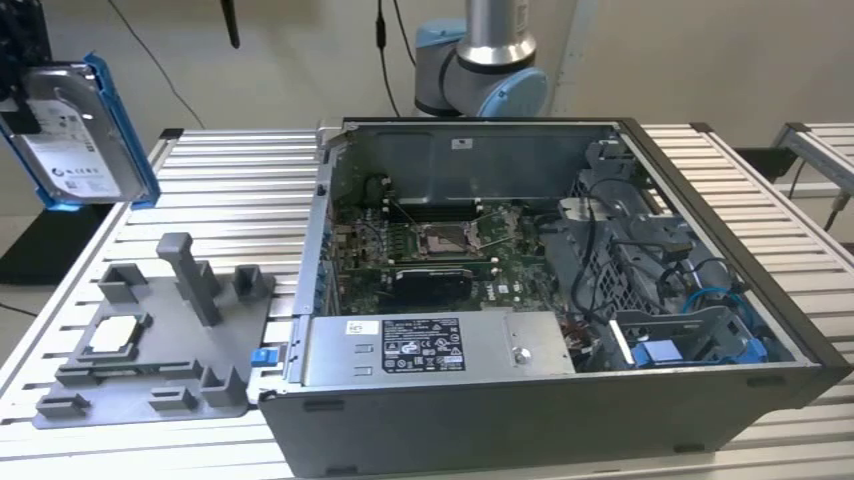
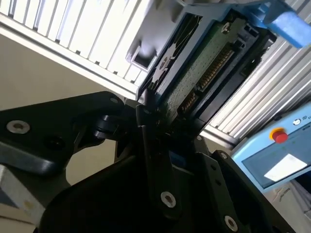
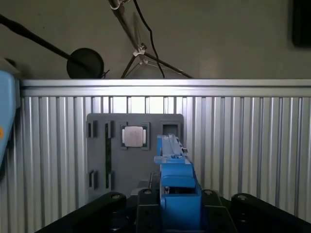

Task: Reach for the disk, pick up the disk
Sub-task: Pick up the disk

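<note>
The disk [image 1: 74, 135], a silver hard drive with a white label and a bright blue frame, hangs upright in the air above the table's far corner on the exterior view's left. My gripper [image 1: 19, 105] is shut on it from the side. In the second wrist view the disk [image 2: 204, 77] shows its green circuit-board underside and connector, clamped by the black gripper [image 2: 153, 121]. The first wrist view looks along the disk's blue edge [image 3: 177, 187], with the gripper [image 3: 177, 206] closed around it.
An open computer case [image 1: 534, 300] fills the middle of the slatted metal table [image 1: 227, 190]. A grey fixture plate [image 1: 147, 340] holding a small square chip [image 1: 118, 330] lies on the exterior view's left, below the disk. The arm's base [image 1: 481, 80] stands behind the case.
</note>
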`<state>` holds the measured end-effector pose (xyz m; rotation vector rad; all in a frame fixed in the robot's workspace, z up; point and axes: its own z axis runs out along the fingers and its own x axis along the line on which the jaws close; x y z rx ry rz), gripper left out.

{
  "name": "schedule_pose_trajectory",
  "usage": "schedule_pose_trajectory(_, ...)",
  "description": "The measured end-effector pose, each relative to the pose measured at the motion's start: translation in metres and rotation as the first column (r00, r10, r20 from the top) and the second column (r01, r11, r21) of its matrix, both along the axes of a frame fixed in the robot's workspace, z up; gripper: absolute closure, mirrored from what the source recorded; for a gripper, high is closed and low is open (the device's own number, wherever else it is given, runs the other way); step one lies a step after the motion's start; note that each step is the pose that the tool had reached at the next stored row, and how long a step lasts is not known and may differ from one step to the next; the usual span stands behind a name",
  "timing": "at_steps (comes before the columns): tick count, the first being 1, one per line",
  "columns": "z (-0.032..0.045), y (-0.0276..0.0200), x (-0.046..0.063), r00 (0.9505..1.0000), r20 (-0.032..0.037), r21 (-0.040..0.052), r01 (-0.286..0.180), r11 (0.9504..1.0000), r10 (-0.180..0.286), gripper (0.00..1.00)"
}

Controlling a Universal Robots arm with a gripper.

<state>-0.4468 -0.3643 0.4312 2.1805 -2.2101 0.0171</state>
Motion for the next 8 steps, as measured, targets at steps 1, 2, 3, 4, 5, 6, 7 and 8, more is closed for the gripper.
schedule_pose_trajectory(1, 0.0043, 0.0, 0.0, 1.0, 0.0002, -0.0006, 0.0, 1.0, 0.0, 1.0)
schedule_pose_trajectory(2, 0.0084, 0.0001, 0.0, 1.0, 0.0001, -0.0014, 0.0, 1.0, 0.0, 1.0)
schedule_pose_trajectory(3, 0.0126, 0.0001, 0.0, 1.0, 0.0, -0.0022, 0.0, 1.0, 0.0, 1.0)
schedule_pose_trajectory(4, 0.0171, 0.0001, 0.0, 1.0, 0.0001, -0.0028, 0.0, 1.0, 0.0, 1.0)
schedule_pose_trajectory(5, 0.0214, 0.0001, 0.0, 1.0, 0.0001, -0.0033, 0.0, 1.0, 0.0, 1.0)
schedule_pose_trajectory(6, 0.0261, 0.0001, 0.0, 1.0, -0.0001, -0.0038, 0.0, 1.0, 0.0, 1.0)
schedule_pose_trajectory(7, 0.0307, 0.0001, 0.0, 1.0, 0.0, -0.0041, 0.0, 1.0, 0.0, 1.0)
schedule_pose_trajectory(8, 0.035, 0.0001, 0.0, 1.0, 0.0001, -0.0045, 0.0, 1.0, 0.0, 1.0)
